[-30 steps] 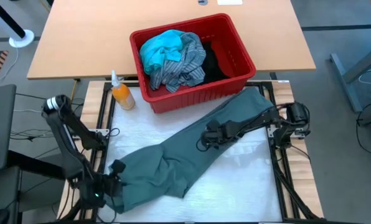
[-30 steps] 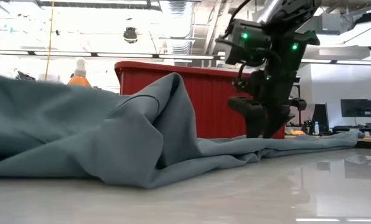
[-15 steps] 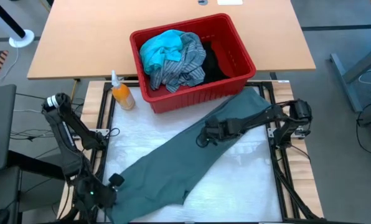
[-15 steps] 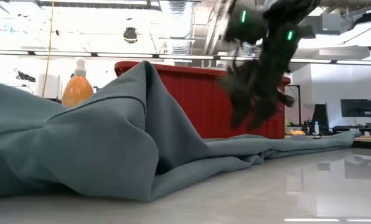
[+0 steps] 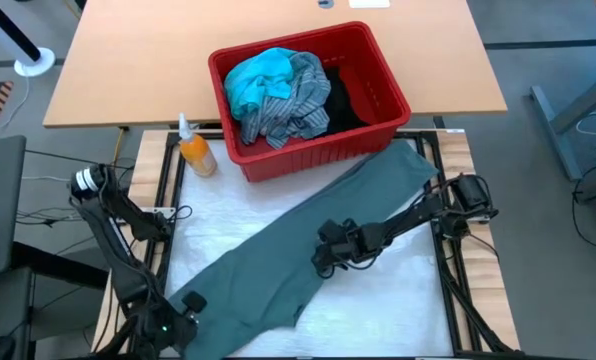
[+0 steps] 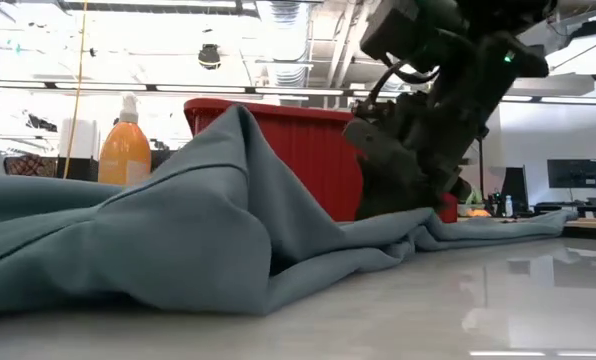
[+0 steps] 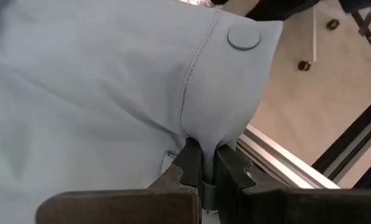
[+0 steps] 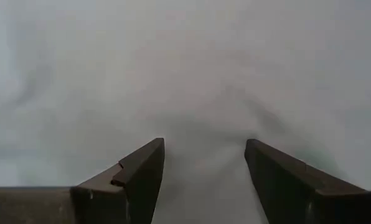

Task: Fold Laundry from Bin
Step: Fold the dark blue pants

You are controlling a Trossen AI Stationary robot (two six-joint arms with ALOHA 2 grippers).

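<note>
Grey-green garment (image 5: pixel 308 240) was stretched diagonally across the white table (image 5: pixel 398 300), one arm on the near-left end, the other over the middle.

Left gripper (image 7: pixel 202 163) was down at the table's near-left corner, jaws clamped tight on a hemmed corner of the cloth right by a round button (image 7: pixel 243 38). Right gripper (image 8: pixel 204 163) sat low over the middle of the garment with its fingers spread wide, cloth between them but nothing actually pinched. The red bin (image 5: pixel 378 135) was at the far edge, with the turquoise piece (image 5: pixel 253 80), the striped shirt (image 5: pixel 293 100) and something black (image 5: pixel 343 100) inside. Orange bottle (image 5: pixel 195 150) stood just left of it.
</note>
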